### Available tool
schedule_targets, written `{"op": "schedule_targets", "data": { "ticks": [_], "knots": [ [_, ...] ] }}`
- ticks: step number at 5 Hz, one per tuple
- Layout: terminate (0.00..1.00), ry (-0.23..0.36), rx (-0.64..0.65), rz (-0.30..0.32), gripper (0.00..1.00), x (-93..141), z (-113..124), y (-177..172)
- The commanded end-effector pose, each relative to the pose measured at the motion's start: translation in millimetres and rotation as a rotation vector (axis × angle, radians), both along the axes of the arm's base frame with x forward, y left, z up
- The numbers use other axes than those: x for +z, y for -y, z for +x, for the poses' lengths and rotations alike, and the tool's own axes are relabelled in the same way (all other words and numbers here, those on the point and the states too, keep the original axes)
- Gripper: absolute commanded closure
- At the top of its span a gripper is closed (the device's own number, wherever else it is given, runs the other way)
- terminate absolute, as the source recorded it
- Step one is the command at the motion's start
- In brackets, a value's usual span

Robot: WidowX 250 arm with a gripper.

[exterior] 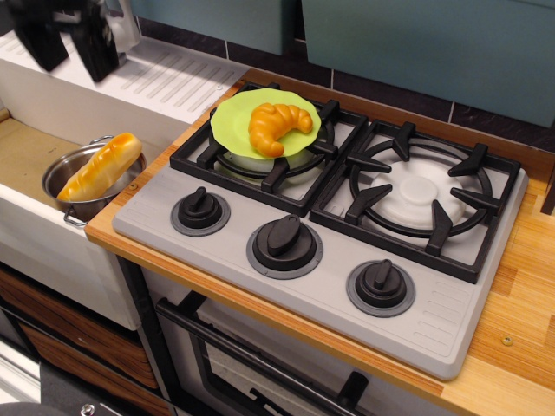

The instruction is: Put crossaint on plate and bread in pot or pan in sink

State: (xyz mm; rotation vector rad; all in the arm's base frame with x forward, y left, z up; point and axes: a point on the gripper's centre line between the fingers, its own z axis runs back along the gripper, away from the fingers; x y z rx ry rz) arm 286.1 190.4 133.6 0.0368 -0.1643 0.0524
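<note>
The crossaint (pixel 277 126) lies on the lime-green plate (pixel 231 120), which rests on the left back burner. The bread (pixel 101 166) lies tilted in the steel pot (pixel 62 182), one end sticking over the rim. The pot stands in the sink (pixel 26 152) by its right wall. My gripper (pixel 68 48) is open and empty, raised at the top left above the sink, well clear of the bread.
A grey faucet (pixel 111 26) and white ribbed drainboard (pixel 173 74) stand behind the sink. The grey stove (pixel 329 251) has two black grates and three knobs. A wooden counter edge (pixel 512 347) runs at the right.
</note>
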Motion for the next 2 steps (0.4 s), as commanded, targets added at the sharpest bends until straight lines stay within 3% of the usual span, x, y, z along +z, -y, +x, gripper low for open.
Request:
{"op": "schedule_targets", "data": {
  "ticks": [1, 2],
  "knots": [
    [0.0, 0.065, -0.009, 0.055, 0.0, 26.6, 7.8, 4.3],
    [1.0, 0.065, -0.009, 0.055, 0.0, 26.6, 7.8, 4.3]
  ]
}}
